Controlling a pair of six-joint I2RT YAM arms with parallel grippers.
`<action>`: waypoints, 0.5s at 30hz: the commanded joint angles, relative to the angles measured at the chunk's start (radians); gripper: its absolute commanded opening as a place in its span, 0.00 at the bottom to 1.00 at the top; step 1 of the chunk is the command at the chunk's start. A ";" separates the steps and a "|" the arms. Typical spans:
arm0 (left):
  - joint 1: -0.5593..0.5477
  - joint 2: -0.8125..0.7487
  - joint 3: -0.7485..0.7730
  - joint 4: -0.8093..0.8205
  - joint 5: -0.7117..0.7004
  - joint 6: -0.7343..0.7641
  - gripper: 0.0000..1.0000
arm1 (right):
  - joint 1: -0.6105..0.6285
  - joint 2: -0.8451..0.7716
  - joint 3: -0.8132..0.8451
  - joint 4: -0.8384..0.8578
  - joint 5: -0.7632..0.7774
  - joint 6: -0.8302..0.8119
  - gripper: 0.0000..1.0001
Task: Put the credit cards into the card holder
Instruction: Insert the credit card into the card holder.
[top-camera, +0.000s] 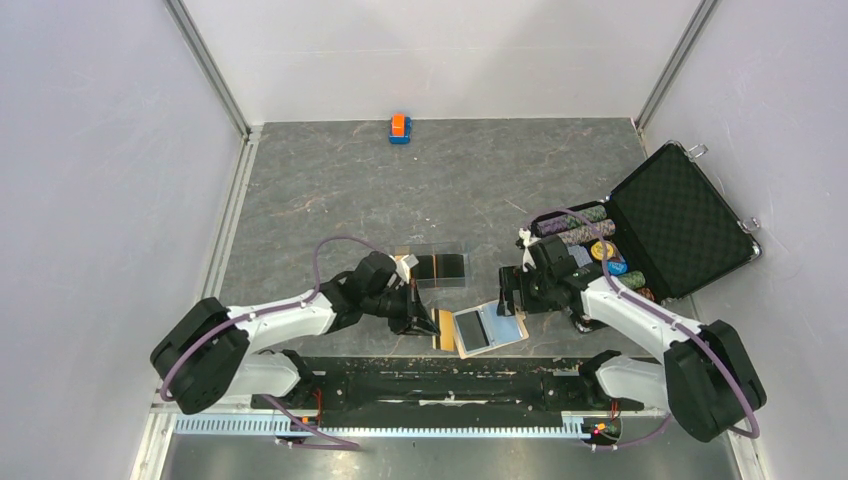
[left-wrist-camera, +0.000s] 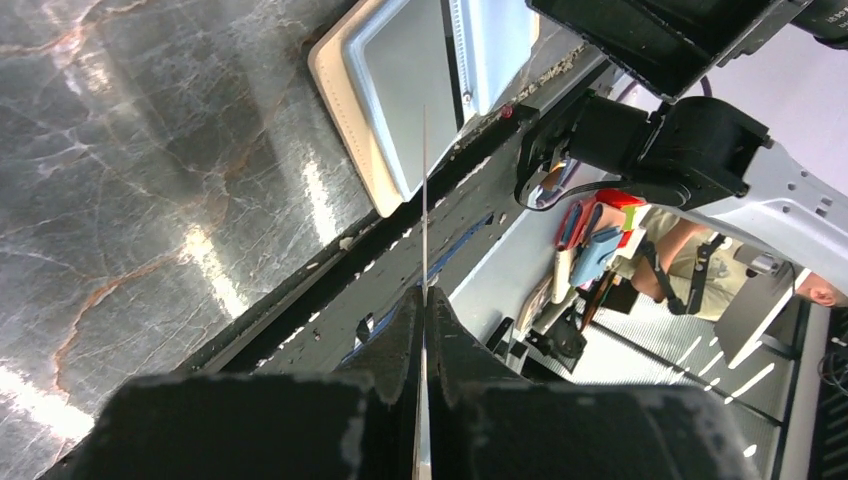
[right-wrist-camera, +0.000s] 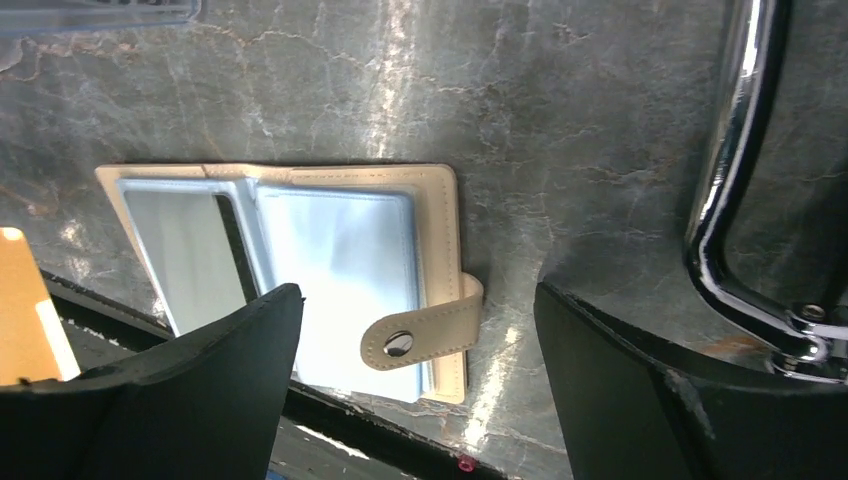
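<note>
The tan card holder (top-camera: 488, 328) lies open near the table's front edge, showing clear sleeves and a snap tab (right-wrist-camera: 425, 330). My left gripper (top-camera: 422, 322) is shut on an orange-gold credit card (top-camera: 441, 337), held on edge just left of the holder. The left wrist view shows that card edge-on (left-wrist-camera: 423, 200) between the shut fingers, and the left gripper (left-wrist-camera: 424, 295) faces the holder (left-wrist-camera: 400, 90). My right gripper (top-camera: 510, 300) is open and empty above the holder's right edge, with its jaws wide apart (right-wrist-camera: 417, 300). Black credit cards (top-camera: 441, 267) lie flat behind the left gripper.
A big black foam-lined case (top-camera: 680, 215) stands open at the right, with poker chips (top-camera: 590, 235) inside it. Its metal handle (right-wrist-camera: 730, 180) is close to my right fingers. A small orange-and-blue block (top-camera: 400, 128) sits at the far edge. The table's front rail (top-camera: 450, 385) is just below the holder.
</note>
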 joint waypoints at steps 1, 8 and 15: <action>-0.027 0.026 0.064 -0.041 -0.036 0.074 0.02 | 0.000 -0.031 -0.074 0.037 -0.090 0.024 0.85; -0.041 0.038 0.068 -0.021 -0.059 0.062 0.02 | 0.015 -0.108 -0.186 0.130 -0.249 0.154 0.73; -0.043 0.068 0.056 0.040 -0.058 0.036 0.02 | 0.061 -0.146 -0.247 0.222 -0.309 0.274 0.72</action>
